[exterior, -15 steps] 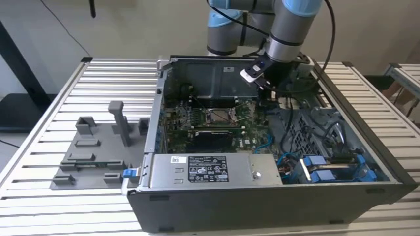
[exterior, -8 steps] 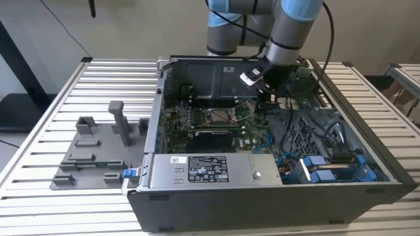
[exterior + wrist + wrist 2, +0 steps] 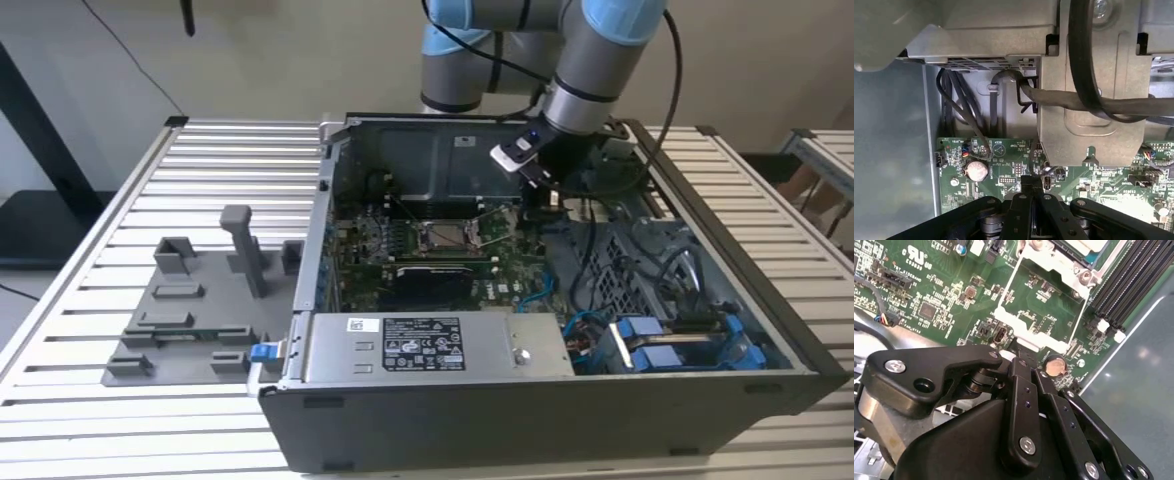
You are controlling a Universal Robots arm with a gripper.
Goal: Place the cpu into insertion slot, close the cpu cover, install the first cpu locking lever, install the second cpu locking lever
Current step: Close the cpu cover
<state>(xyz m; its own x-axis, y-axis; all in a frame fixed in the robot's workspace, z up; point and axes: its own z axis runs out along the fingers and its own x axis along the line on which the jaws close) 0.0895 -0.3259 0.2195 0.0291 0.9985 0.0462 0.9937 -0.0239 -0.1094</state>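
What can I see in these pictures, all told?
table: one, pale slatted metal, under everything.
case: one, dark grey, open, on the table.
board: one, green, inside the case.
slot: one, silvery rim with dark centre, mid-board.
power box: one, silvery, at the case's near wall.
cables: several, blue, at the exterior view's right in the case.
battery: one, round, on the board.
fixture: one, grey, on the table at the exterior view's left.
arm: one, blue and grey, reaching into the case.
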